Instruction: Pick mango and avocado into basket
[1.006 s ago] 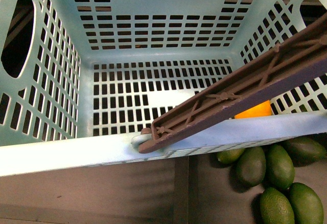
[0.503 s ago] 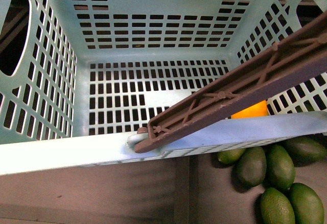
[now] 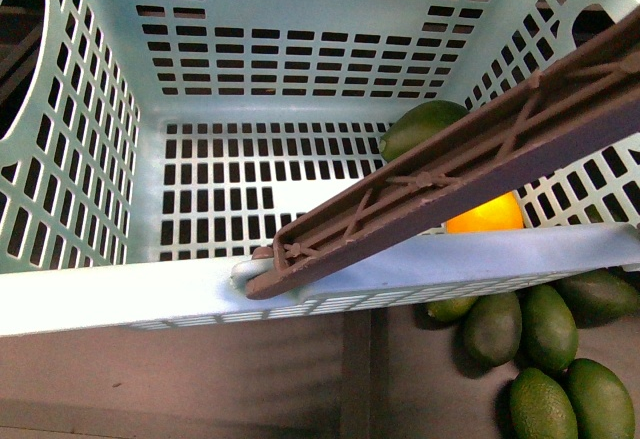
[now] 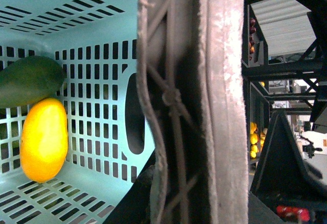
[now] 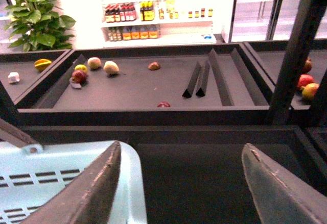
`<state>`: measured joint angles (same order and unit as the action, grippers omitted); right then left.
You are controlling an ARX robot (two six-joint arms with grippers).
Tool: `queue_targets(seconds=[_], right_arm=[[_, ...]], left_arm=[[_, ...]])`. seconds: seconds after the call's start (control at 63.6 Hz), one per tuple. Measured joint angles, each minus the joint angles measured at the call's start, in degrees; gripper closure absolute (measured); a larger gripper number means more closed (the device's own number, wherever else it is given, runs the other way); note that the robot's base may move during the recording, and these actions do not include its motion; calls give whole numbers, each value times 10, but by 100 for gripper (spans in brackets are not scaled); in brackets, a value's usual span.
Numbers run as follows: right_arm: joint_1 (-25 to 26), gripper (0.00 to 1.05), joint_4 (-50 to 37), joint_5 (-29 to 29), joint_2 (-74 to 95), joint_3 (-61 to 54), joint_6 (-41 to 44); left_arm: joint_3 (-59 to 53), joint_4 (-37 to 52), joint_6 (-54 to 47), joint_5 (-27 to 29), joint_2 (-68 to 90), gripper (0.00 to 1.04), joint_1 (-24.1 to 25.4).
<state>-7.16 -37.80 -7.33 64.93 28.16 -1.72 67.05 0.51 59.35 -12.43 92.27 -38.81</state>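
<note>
The teal basket [image 3: 90, 299] fills the front view, its brown handle [image 3: 470, 174] slanting across it. Inside, at the right, the dark green avocado [image 3: 425, 124] lies on the slotted floor beside the yellow mango [image 3: 487, 216], which the handle partly hides. In the left wrist view the mango [image 4: 43, 138] and avocado [image 4: 28, 79] touch each other against the basket wall [image 4: 97, 35]. My left gripper [image 4: 199, 198] is shut on the handle [image 4: 189, 101]. My right gripper [image 5: 181, 188] is open and holds nothing, hanging just outside the basket rim [image 5: 46, 173].
Several loose green avocados [image 3: 545, 344] lie in a dark bin under the basket's near right corner. Beyond the right gripper a dark display tray [image 5: 138, 89] holds a few scattered fruits and upright dividers [image 5: 199, 78]. A dark post [image 5: 296, 50] stands at the right.
The avocado has come into view inside the basket beside the mango, and more of the mango shows. The basket and its handle have shifted slightly left in the front view.
</note>
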Motion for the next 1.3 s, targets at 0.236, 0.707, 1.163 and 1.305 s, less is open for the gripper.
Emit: queue_targets(seconds=[0.236, 0.707, 1.163, 1.305], right_arm=[[21, 83, -21, 25, -65, -106, 12], [70, 103, 19, 72, -227, -224, 15], [71, 103, 80, 72, -345, -272, 16], [71, 103, 125, 73, -395, -272, 16]], left_arm=[[0, 0, 1, -7, 0, 91, -2], [0, 0, 0, -3, 0, 91, -1], [0, 0, 0, -2, 0, 91, -1], [0, 0, 0, -3, 0, 91, -1]])
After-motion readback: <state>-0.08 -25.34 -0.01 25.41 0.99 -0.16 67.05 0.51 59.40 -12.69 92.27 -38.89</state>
